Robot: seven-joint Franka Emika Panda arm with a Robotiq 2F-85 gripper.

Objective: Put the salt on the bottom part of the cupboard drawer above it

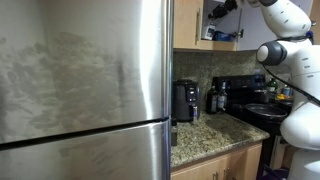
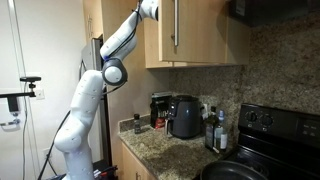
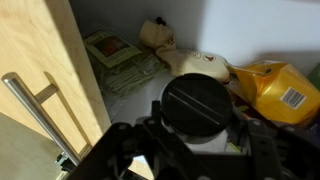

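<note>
The glossy white robot arm (image 2: 92,100), built of rounded segments, shows in both exterior views, with dark circular joint caps (image 2: 115,72) between them. Its matte black gripper (image 3: 197,135) carries blocky black fingers (image 3: 140,142), blurred in the wrist view.

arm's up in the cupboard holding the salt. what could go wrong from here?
1. Crowded shelf: the yellow bag and a pale packet sit right beside the salt; pushing further in could shove them.
2. The closed neighbouring cupboard door and its handle are close beside the gripper; a sideways move may clip them.
3. The wrist view hides the shelf under the salt, so releasing too high could tip it.
</note>
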